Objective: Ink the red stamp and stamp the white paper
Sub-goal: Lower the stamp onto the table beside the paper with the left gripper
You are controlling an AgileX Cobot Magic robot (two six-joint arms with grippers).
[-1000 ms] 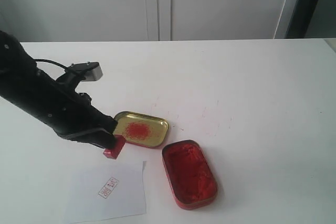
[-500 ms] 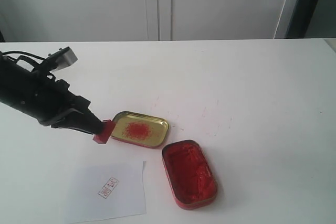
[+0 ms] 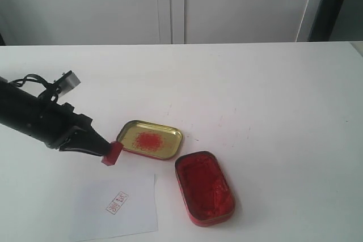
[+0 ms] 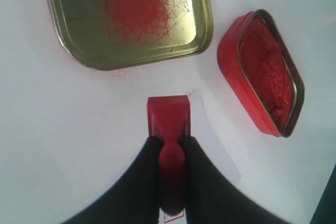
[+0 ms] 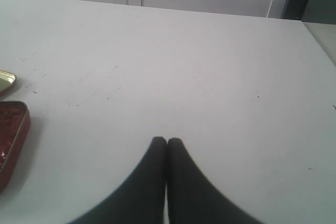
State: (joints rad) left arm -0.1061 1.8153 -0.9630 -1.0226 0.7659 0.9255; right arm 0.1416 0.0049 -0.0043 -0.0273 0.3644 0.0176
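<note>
Left gripper (image 3: 102, 149) is clenched on the red stamp (image 3: 112, 153) handle. Over the last second the arm pulled back, and the stamp now sits just left of the gold tin lid (image 3: 150, 139). White paper (image 3: 116, 207) below the lid already shows a print, so set-down is likely next. Right gripper (image 5: 167, 141) is pinched closed and empty.

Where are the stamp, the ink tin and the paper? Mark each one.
stamp (image 3: 112, 153), exterior view, on its red block.
ink tin (image 4: 244, 85), left wrist view, on its outer side wall.
paper (image 3: 139, 215), exterior view, on a blank part near its right edge.
</note>
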